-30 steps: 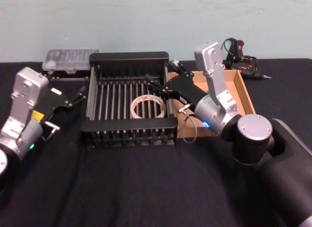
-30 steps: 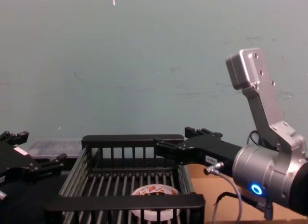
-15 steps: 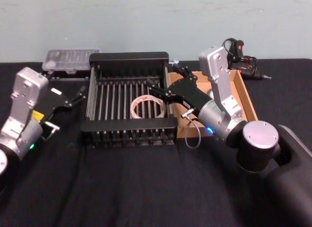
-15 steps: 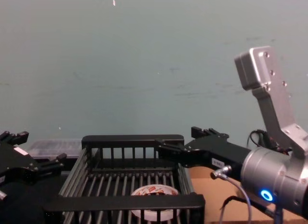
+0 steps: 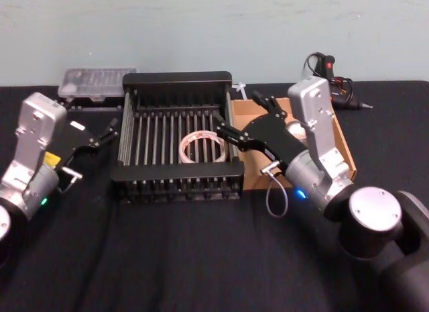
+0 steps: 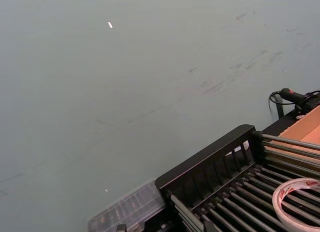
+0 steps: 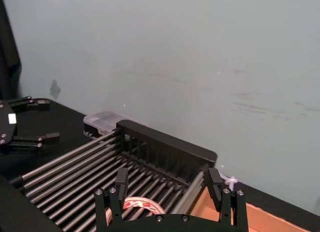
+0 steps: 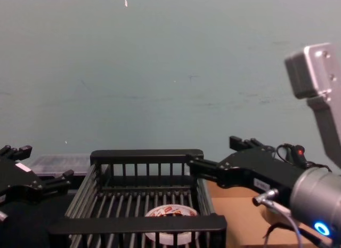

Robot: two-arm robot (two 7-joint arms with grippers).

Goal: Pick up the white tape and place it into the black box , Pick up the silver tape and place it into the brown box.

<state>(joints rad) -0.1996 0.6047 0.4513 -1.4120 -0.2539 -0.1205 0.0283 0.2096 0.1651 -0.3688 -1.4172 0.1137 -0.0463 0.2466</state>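
Black slats of the black box (image 5: 177, 134) are serving as the landmark: the white tape (image 5: 202, 147) is lying flat on its barred bottom, toward the side nearest the brown box (image 5: 343, 145), with bare bars around it on every other side. Compared with 1 second ago, the right gripper (image 5: 247, 117) is pulling back out of the crate; it was reaching over the bars above the tape then, and now it is hanging over the crate's right rim and the near edge of the cardboard tray, jaws spread apart with nothing between them. In the right wrist view its 2 fingers (image 7: 121, 181) are standing wide on either side of that rim, the tape (image 7: 136, 206) showing beyond them inside the crate. The tape itself is sitting where it was. Inside the brown box, just past the right arm's black body, a small pale round thing is peeking out that may be the silver tape (image 5: 293, 129); too little of it shows to be sure. The left gripper (image 5: 105, 131) is waiting unchanged just off the crate's left wall, fingers parted and empty, with a strip of dark table (image 5: 167, 258) between it and the slats. Behind the crate's far left corner a clear plastic case (image 5: 96, 80) is lying, and beyond the brown box a black and red tool (image 5: 332, 74) with cables is resting near the wall. Open table is stretching wide in front of the crate's near rim.
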